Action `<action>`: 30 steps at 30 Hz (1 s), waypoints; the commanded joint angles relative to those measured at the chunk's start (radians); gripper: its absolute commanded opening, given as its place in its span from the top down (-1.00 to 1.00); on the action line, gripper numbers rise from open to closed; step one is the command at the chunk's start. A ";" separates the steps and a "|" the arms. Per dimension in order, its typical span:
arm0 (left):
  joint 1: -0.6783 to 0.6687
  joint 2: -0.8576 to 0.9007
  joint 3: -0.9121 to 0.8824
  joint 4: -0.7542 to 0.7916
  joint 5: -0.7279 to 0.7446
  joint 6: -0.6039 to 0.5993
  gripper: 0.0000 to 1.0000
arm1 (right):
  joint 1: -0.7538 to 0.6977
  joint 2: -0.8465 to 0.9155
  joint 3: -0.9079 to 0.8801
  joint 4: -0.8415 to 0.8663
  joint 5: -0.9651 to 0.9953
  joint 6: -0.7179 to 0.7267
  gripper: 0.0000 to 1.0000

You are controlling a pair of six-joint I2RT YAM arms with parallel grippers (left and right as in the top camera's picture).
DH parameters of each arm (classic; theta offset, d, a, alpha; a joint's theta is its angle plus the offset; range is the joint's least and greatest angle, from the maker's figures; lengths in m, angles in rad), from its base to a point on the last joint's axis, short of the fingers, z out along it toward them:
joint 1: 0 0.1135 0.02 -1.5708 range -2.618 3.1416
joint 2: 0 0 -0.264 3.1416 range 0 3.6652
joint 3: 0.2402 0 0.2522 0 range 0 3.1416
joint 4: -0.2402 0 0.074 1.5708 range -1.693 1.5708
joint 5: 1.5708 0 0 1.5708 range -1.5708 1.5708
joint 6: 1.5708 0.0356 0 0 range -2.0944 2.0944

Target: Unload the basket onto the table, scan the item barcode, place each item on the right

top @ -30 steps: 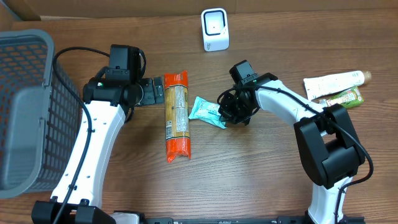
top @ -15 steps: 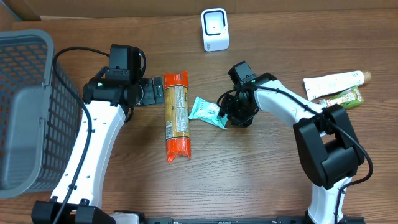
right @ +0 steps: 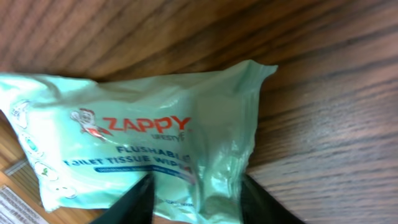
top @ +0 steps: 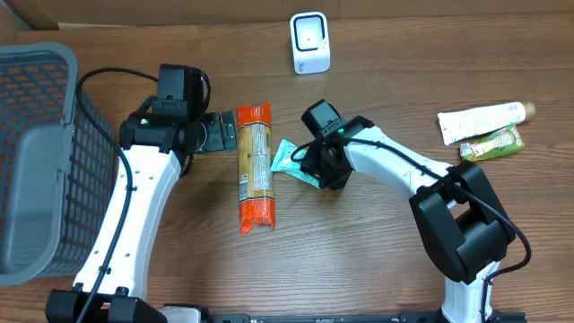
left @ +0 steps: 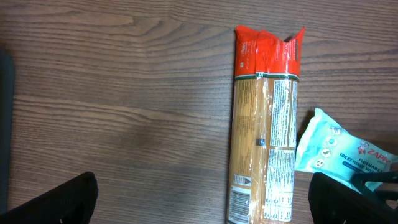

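Note:
A mint-green pack of flushable wipes (top: 289, 157) lies flat on the wooden table, just right of a long orange-ended pasta pack (top: 255, 166). My right gripper (top: 316, 170) is low over the wipes pack's right end. In the right wrist view its fingers (right: 134, 199) press both sides of the crinkled wipes pack (right: 143, 143), so the right gripper (right: 196, 205) is shut on it. My left gripper (top: 220, 133) stands wide open left of the pasta pack's top. In the left wrist view the left gripper (left: 202, 205) holds nothing, with the pasta pack (left: 264, 124) and wipes pack (left: 336, 149) ahead. A white scanner (top: 309, 42) stands at the back.
A grey mesh basket (top: 36, 161) fills the left edge. A white tube (top: 480, 119) and a green bar (top: 491, 144) lie at the far right.
My right gripper has moved left, from beside the wipes pack's right end onto it, opened, and closed around the pack. The left arm has not moved.

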State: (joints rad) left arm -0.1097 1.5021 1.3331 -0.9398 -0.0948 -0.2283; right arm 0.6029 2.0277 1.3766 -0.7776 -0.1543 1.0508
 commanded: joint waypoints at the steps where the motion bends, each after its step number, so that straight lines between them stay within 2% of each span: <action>1: -0.002 0.002 0.005 0.002 -0.010 0.023 -0.99 | 0.003 0.031 -0.003 -0.005 0.066 0.054 0.39; 6: -0.002 0.002 0.005 0.002 -0.009 0.023 -0.99 | 0.003 0.041 -0.003 0.006 0.064 0.053 0.88; 12: -0.002 0.002 0.005 0.002 -0.009 0.023 -0.99 | 0.003 0.041 0.000 0.008 0.047 0.019 0.93; 17: -0.002 0.002 0.005 0.002 -0.010 0.023 -0.99 | -0.034 0.024 0.080 -0.061 0.008 -0.187 0.93; 22: -0.002 0.002 0.005 0.002 -0.009 0.023 -0.99 | -0.108 0.019 0.187 -0.211 0.024 -0.484 0.93; 23: -0.002 0.002 0.005 0.002 -0.010 0.023 -0.99 | -0.121 0.019 0.197 -0.227 0.031 -0.523 0.93; 24: -0.002 0.002 0.005 0.002 -0.010 0.023 -0.99 | -0.151 0.019 0.202 -0.238 0.036 -0.636 0.93; 26: -0.002 0.002 0.005 0.002 -0.010 0.023 -0.99 | -0.179 0.019 0.201 -0.239 0.055 -0.724 0.93; 27: -0.002 0.002 0.005 0.002 -0.010 0.023 -0.99 | -0.191 0.019 0.200 -0.240 0.058 -0.763 0.90; 28: -0.002 0.002 0.005 0.002 -0.010 0.023 -0.99 | -0.201 0.019 0.200 -0.240 0.055 -0.777 0.71; 30: -0.002 0.002 0.005 0.002 -0.010 0.023 -0.99 | -0.217 0.019 0.200 -0.236 0.005 -0.796 0.20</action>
State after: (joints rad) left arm -0.1097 1.5021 1.3331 -0.9398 -0.0948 -0.2279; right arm 0.4088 2.0396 1.5597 -1.0191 -0.1226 0.4088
